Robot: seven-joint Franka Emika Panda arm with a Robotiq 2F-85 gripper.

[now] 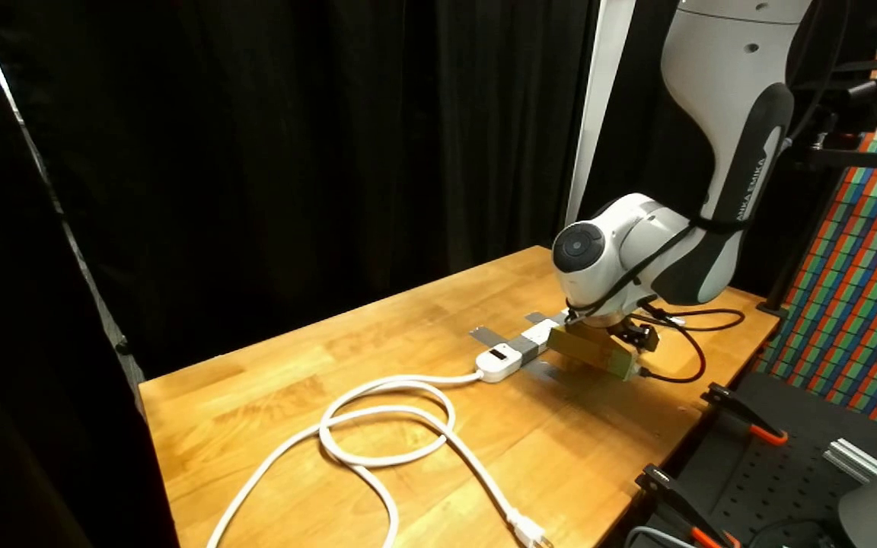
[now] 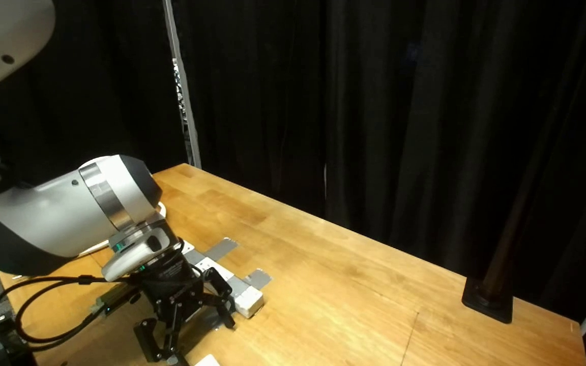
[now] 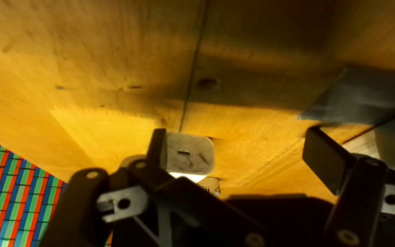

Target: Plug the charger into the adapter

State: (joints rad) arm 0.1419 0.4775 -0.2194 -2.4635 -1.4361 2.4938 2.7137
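Observation:
My gripper stands wide open, low over the wooden table. In the wrist view the charger, a small white rounded block with a dark slot, lies between the jaws, close against the left finger; whether they touch I cannot tell. The right finger is well apart from it. A corner of the charger also shows at the bottom edge of an exterior view. The adapter, a long white strip, is taped down beside the gripper in both exterior views; the arm hides part of it.
Grey tape crosses the strip. Its white cable loops over the table to a plug at the front edge. A light piece with dark lines lies beyond the charger. Clamps grip the table's edge; a black post base stands on it.

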